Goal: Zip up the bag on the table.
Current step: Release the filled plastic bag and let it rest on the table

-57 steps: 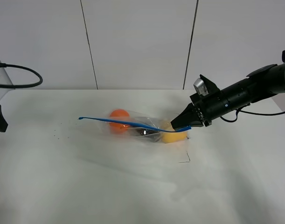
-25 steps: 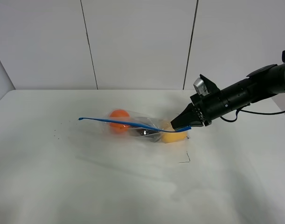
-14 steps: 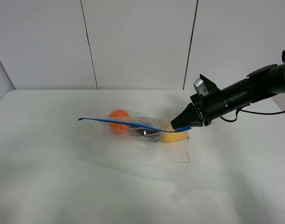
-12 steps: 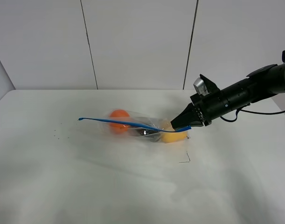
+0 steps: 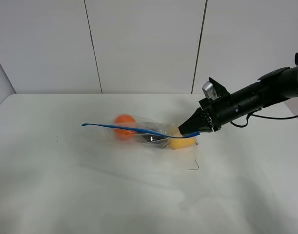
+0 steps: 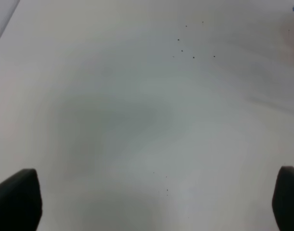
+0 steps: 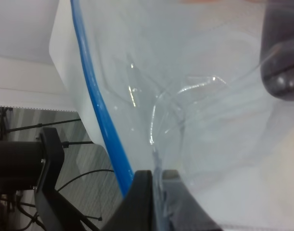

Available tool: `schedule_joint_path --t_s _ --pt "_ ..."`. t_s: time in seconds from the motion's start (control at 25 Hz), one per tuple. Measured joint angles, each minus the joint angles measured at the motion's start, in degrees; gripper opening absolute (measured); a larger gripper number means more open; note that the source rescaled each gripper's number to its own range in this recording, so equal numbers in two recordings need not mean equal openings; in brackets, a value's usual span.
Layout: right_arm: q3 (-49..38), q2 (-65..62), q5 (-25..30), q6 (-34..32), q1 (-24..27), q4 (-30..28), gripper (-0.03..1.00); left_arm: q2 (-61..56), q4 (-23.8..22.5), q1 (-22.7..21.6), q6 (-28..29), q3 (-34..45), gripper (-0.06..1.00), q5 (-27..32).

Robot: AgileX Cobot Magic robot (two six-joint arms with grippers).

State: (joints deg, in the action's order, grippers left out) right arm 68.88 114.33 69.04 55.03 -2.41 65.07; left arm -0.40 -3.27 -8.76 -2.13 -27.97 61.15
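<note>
Meanwhile, little differs from the earliest exterior picture: the dark left arm and looping cable that showed at the left edge then are gone from that view, while the bag (image 5: 151, 132) and the right claw (image 5: 189, 129) sit as they did.

The bag lies near the middle of the white table (image 5: 90, 190), a clear, crinkly plastic pouch whose film catches small glints. Its blue zipper strip (image 5: 124, 128) runs as a thin, slightly bowed line from a free tip on the left to the right claw. Through the plastic show a round orange fruit (image 5: 123, 122), a dark glossy piece (image 5: 151, 138) and a rounded yellow piece (image 5: 182, 142), set in a row.

The right claw, matte black and tapered, is closed tight on the bag at the right-hand end of the zipper strip; its wrist view shows the two jaws pinched on the wrinkled film just beside the blue band (image 7: 101, 115).

The left claw (image 6: 147, 202) stands wide apart, empty, its two dark tips at the edges of its wrist view over bare table with a few tiny dark specks (image 6: 187, 48).
</note>
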Motion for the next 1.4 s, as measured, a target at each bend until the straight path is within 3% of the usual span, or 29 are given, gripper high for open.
schedule_joint_path --t_s 1.4 --pt "0.00 0.00 0.00 0.31 0.00 0.00 0.00 0.00 1.48 2.29 1.32 0.00 1.00 0.00"
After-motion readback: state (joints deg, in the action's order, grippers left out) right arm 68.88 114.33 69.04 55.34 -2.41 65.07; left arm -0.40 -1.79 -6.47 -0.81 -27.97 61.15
